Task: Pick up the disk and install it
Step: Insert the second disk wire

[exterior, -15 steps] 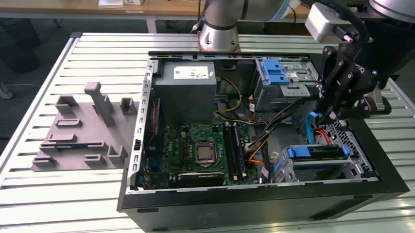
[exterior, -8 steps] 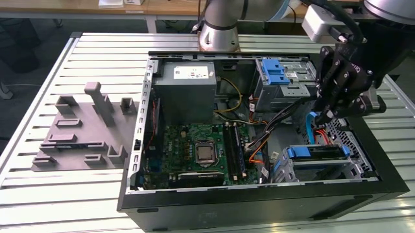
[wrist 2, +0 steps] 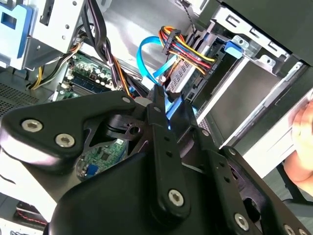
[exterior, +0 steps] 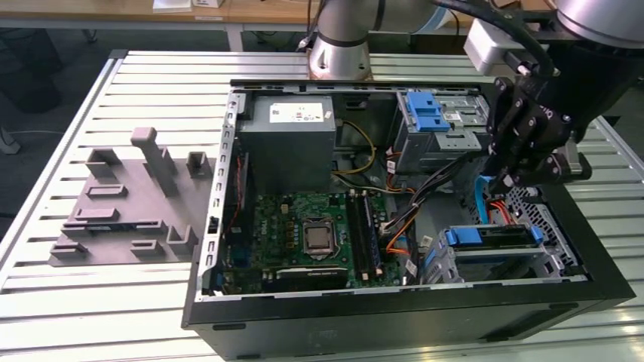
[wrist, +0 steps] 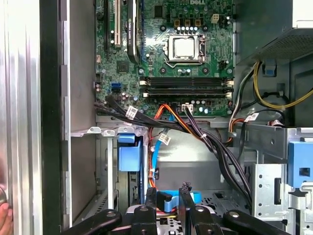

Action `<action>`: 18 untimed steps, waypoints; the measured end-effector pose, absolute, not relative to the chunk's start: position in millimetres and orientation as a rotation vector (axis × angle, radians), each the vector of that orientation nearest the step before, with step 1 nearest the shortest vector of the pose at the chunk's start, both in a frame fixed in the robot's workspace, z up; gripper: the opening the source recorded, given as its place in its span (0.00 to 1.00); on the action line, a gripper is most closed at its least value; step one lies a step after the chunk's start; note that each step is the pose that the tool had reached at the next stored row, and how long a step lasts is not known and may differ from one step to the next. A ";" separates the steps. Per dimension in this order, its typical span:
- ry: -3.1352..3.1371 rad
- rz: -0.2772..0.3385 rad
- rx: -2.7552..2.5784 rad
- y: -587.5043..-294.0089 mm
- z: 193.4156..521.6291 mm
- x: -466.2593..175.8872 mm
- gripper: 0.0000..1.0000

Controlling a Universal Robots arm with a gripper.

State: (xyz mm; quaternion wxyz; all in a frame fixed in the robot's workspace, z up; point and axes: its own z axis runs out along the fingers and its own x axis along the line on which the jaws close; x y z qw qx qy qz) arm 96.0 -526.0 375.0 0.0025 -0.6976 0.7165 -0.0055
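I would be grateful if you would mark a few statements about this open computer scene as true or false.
1. The computer case lies open on a slatted metal table. True.
2. The grey fixture block sits at the exterior view's right of the case. False: it sits at the exterior view's left.
3. The gripper reaches into the case on the exterior view's right side. True.
4. A cooler covers the processor socket. False: the socket is uncovered.
5. The disk lies on the grey fixture block. False: it sits in a bay inside the case, with its blue frame showing.
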 end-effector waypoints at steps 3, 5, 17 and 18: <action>2.247 -0.018 -2.188 -525.7 372.7 96.0 0.32; 2.247 -0.018 -2.188 -525.5 372.1 96.0 0.31; 2.242 -0.005 -2.182 -530.1 371.0 97.3 0.18; 2.242 -0.005 -2.182 -530.8 370.8 97.5 0.18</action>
